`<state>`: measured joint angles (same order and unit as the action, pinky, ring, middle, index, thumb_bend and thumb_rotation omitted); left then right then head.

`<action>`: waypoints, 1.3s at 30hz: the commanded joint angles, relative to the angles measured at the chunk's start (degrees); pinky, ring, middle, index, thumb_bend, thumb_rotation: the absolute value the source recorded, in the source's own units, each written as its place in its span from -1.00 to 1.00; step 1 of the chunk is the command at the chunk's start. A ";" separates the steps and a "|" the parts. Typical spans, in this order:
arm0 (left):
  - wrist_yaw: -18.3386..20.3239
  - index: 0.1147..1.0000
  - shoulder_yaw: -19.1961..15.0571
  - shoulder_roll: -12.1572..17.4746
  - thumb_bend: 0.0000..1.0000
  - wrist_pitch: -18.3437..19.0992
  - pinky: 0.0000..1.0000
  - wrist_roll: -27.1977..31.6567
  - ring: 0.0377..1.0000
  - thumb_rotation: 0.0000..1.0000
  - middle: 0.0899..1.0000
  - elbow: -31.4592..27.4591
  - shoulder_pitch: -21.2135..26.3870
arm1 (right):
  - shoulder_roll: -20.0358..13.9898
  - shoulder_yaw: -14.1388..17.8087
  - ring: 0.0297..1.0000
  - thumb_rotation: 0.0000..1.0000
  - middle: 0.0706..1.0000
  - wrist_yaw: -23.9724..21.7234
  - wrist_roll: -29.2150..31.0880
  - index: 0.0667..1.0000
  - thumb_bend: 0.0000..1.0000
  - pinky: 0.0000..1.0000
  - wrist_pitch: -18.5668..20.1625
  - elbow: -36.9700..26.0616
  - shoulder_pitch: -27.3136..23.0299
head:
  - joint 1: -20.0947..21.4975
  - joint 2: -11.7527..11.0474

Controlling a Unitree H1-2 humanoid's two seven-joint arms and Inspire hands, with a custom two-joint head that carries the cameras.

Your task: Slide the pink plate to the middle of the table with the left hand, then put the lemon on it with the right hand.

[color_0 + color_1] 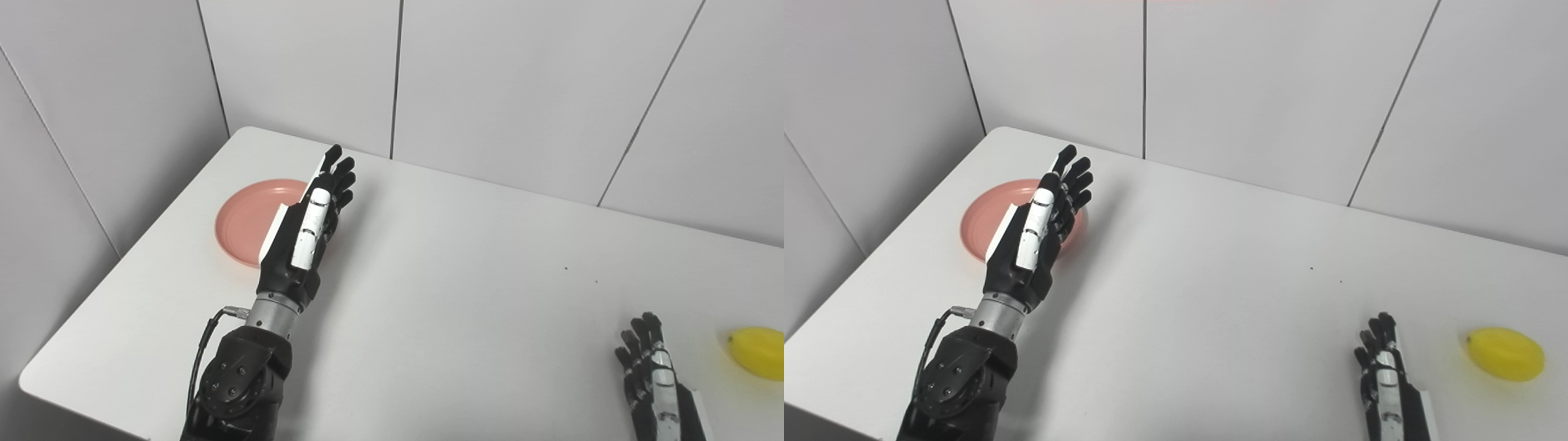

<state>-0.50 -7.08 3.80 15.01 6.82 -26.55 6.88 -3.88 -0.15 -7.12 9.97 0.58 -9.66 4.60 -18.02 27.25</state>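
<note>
Left hand (306, 226), fingers straight and spread, holding nothing, stands edge-on above the plate (251, 223), apparently to push it centreward. Right hand (1387, 383), empty with fingers extended, waits near the lemon (1505, 353).

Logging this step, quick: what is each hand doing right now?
Left hand: open, holding nothing, over the round pink plate.
Right hand: open, holding nothing, beside the yellow lemon, apart from it.

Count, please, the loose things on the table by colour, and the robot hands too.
Pink: 1, the pink plate
Yellow: 1, the lemon
Black and white hands: 2, the left hand and the right hand, both open
Total: 4
</note>
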 commanded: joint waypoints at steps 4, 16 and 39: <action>-3.36 0.61 -4.22 2.73 0.09 -1.76 0.62 -2.91 0.64 1.00 0.62 3.16 5.03 | -0.20 0.51 1.00 0.91 1.00 -0.37 0.85 1.00 -0.12 1.00 -1.17 -1.93 -0.50 | -0.35 -0.45; -8.18 0.40 -11.51 7.35 0.00 -6.36 0.46 -5.12 0.43 1.00 0.41 13.23 9.56 | -1.01 0.85 1.00 0.87 1.00 -1.91 2.38 1.00 -0.13 1.00 -2.96 -0.44 -0.32 | -2.36 -1.51; -10.49 0.39 -19.11 13.84 -0.04 -15.61 0.50 0.75 0.47 1.00 0.40 37.09 14.30 | -1.44 0.91 1.00 0.79 1.00 -3.38 3.18 1.00 -0.03 1.00 -4.45 0.78 0.28 | -3.40 -1.93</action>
<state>-10.75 -25.94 15.39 1.82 7.32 11.35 18.53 -5.09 0.39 -9.73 12.94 -0.28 -9.05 4.87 -21.36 25.31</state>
